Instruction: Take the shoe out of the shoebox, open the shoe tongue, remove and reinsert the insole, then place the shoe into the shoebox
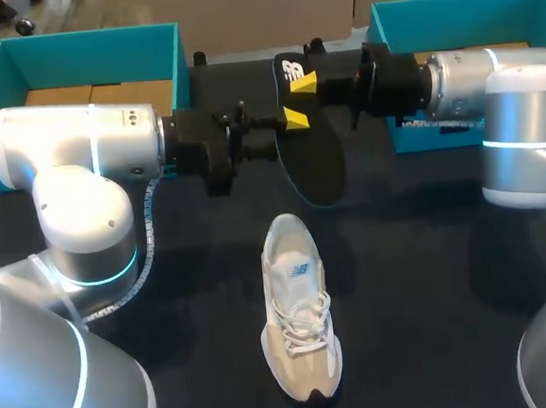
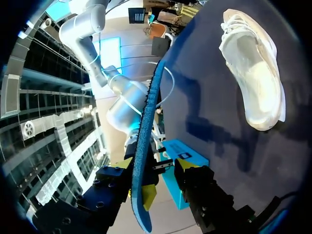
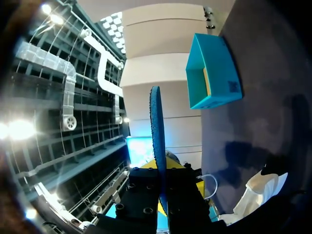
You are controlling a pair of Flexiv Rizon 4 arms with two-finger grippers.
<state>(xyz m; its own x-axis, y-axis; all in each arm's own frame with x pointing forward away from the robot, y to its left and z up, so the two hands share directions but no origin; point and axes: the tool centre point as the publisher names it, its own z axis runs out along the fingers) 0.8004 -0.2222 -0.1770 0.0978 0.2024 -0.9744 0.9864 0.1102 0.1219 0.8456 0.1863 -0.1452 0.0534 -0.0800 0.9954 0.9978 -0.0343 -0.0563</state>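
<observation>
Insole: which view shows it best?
Head view: the insole shows most of its broad black face, held up above the table. Both wrist views catch it edge-on, only a thin blue strip.

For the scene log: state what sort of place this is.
Probably a robotics lab bench set up for a shoe-handling trial. A dark table carries a teal left shoebox, a teal right shoebox and a pale shoe. The right gripper holds a dark insole, with the left gripper alongside.

Dark table (image 1: 431,286); two small black fittings (image 1: 199,56), perhaps clamps, at its far edge.
</observation>
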